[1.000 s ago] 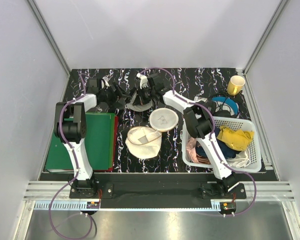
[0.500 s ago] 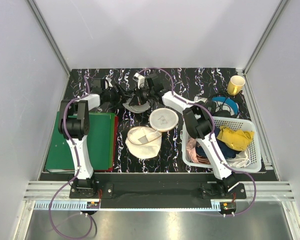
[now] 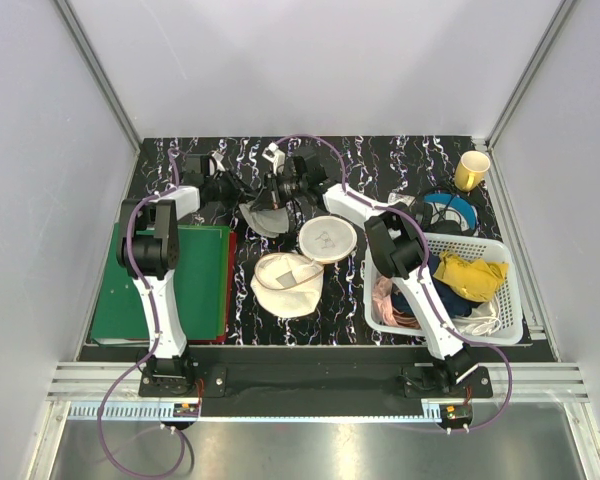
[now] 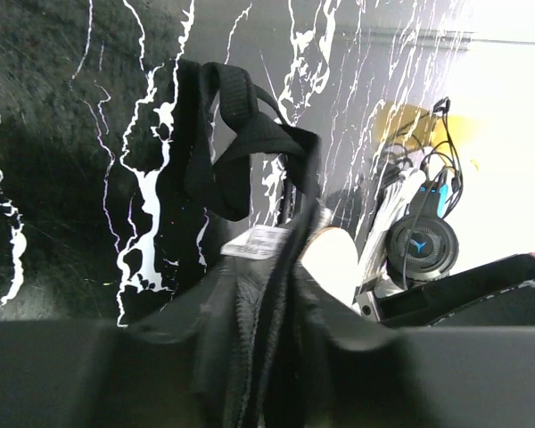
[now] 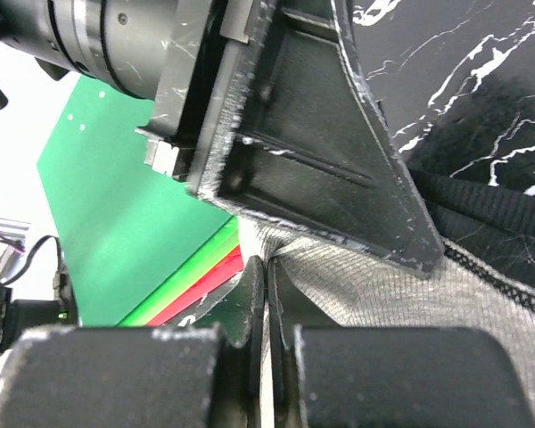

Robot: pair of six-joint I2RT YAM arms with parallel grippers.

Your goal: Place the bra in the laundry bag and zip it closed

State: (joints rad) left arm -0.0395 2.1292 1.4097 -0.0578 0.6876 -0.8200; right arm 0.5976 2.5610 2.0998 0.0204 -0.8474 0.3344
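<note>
While reaching toward the far side, my left gripper (image 3: 227,190) and right gripper (image 3: 283,187) face each other, each pinched onto the bra (image 3: 259,215). Laundry bag (image 3: 289,286) lies open nearer the bases, untouched.

Black white-veined desk (image 3: 410,160); pale grey walls (image 3: 310,60) on three sides; aluminium rail (image 3: 90,380) along near edge; even light.

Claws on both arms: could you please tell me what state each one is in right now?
Left claw: closed on the bra.
Right claw: closed on the same bra.
</note>
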